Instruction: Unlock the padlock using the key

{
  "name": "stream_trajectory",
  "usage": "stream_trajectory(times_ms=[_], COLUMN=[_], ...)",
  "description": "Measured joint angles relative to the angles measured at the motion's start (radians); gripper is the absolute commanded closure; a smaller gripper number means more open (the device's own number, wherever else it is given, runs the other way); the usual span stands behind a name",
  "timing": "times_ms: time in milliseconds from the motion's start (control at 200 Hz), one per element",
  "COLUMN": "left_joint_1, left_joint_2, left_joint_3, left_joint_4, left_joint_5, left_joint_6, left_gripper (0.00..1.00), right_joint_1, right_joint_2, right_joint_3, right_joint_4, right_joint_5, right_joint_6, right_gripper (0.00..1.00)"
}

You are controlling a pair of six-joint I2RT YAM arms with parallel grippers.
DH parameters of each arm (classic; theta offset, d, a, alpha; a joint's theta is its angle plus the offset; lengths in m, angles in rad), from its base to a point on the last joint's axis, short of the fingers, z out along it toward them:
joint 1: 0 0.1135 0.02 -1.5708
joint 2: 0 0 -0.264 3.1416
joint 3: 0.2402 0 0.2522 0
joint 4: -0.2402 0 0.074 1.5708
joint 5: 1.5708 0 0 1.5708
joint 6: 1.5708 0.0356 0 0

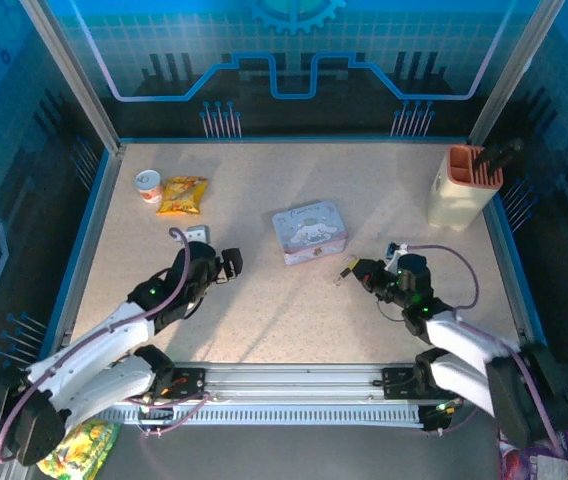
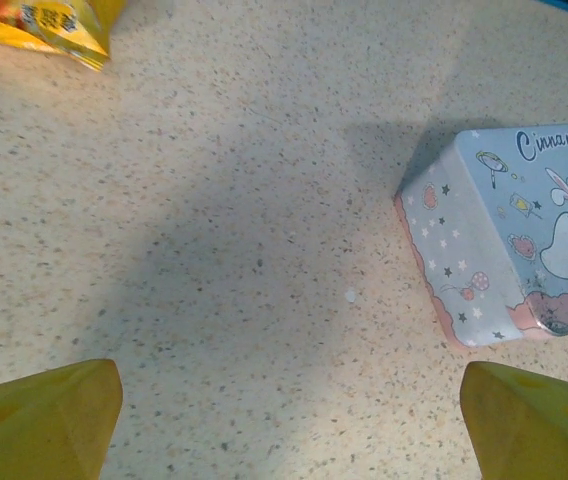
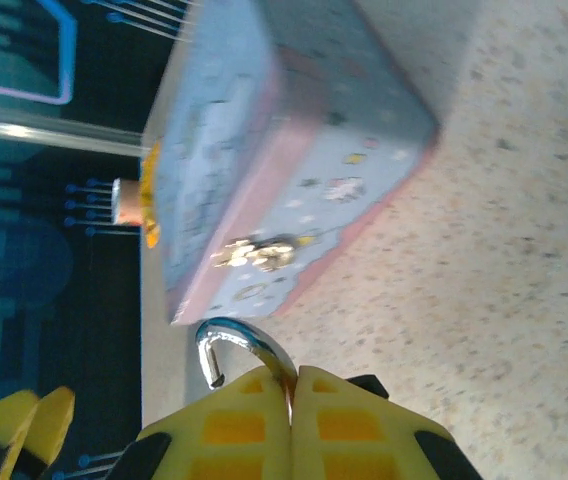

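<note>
left gripper (image 2: 289, 420) hangs released and empty over the counter (image 2: 214, 200) beside the blue tin (image 2: 509, 235), probably free to take the key, which i cannot find. right gripper (image 3: 292, 400) is clenched on the padlock (image 3: 234, 330), carrying it along with its shackle already open.

1. The tin (image 1: 310, 231) sits in the middle of the surface (image 1: 284, 310), the one block between the left hand (image 1: 232, 263) and the right hand (image 1: 356, 270).
2. On the near side of the tin, a bare strip runs from hand to hand.
3. The left hand's wide-spread fingers (image 2: 39, 420) stand over bare surface, with the tin's corner to their right.
4. Far left, a snack packet (image 1: 184, 194) and a small cup (image 1: 149, 186) crowd the corner. A small pale block (image 1: 198, 234) lies close by the left arm.
5. Far right, a tall holder (image 1: 461, 188) stands by the edge. Bare surface separates it from the tin.
6. The right hand's closed fingers carry a padlock (image 3: 234, 345). Its shackle juts toward the tin's side, close ahead.
7. A wall (image 1: 294, 110) closes the far side.
</note>
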Motion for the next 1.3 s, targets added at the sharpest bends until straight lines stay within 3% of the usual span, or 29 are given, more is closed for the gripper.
stream_trajectory(times_ms=[185,445,836,1191,1301], left_joint_1=[0.002,0.002,0.005,0.006,0.006], left_joint_2=[-0.129,-0.215,-0.269,-0.269,-0.269], left_joint_3=[-0.071,-0.126,-0.160,-0.169,-0.170], left_joint_4=[-0.005,0.008,0.029,0.030,0.031], left_joint_5=[-0.027,-0.024,-0.017,-0.024,-0.028], left_joint_6=[0.048,0.090,0.092,0.090,0.090], left_gripper=[0.06,0.05,0.01,0.01,0.01], right_joint_1=[0.001,0.019,0.262,0.282,0.282], right_joint_2=[-0.311,-0.415,-0.273,-0.175,-0.189], right_joint_3=[0.095,0.142,0.109,0.029,0.029], right_joint_4=[-0.363,-0.669,-0.620,-0.559,-0.575], right_joint_5=[0.003,0.026,0.080,0.093,0.105], right_joint_6=[-0.193,-0.372,-0.364,-0.300,-0.304], right_gripper=[1.00,1.00,1.00,1.00,0.82])
